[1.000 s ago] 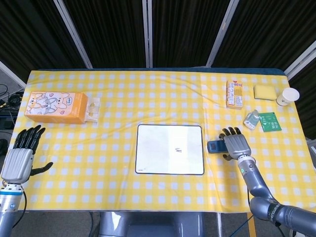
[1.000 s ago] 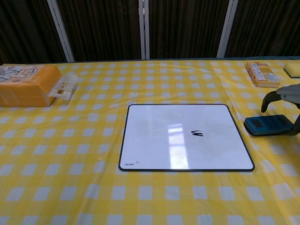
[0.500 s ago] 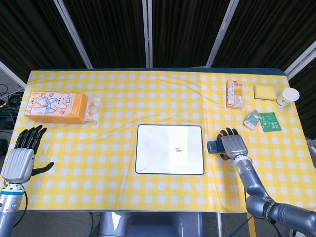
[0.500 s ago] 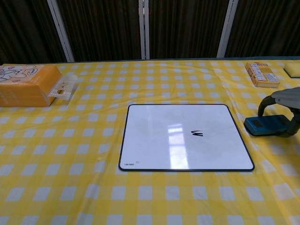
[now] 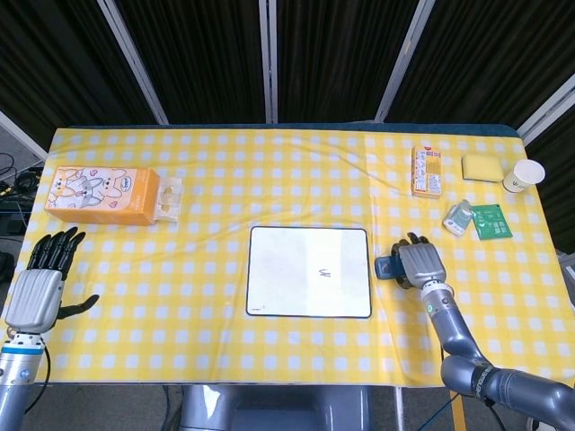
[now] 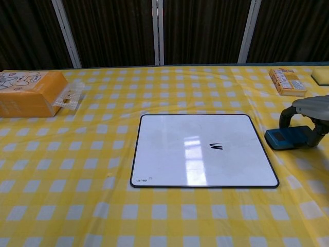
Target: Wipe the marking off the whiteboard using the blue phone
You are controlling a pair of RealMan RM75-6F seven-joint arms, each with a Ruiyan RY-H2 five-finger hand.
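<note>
The whiteboard (image 5: 310,271) (image 6: 169,154) lies flat in the middle of the checked table, with a small black marking (image 5: 324,273) (image 6: 216,146) right of its centre. Just off its right edge the blue phone (image 5: 385,267) (image 6: 282,139) rests on the cloth. My right hand (image 5: 420,264) (image 6: 311,110) arches over the phone's right part, thumb and fingers curled down around it and gripping it. My left hand (image 5: 40,287) hovers at the table's left front edge, fingers spread, holding nothing.
An orange tissue box (image 5: 101,195) (image 6: 25,92) and a clear packet (image 5: 169,197) sit at the back left. At the back right are a snack box (image 5: 426,171) (image 6: 288,81), yellow sponge (image 5: 482,167), paper cup (image 5: 523,175), green packet (image 5: 491,222) and small pouch (image 5: 459,216).
My right hand has slid left and lowered over the phone, its fingers closing around it; the phone has shifted slightly towards the whiteboard. The left hand has stayed put.
</note>
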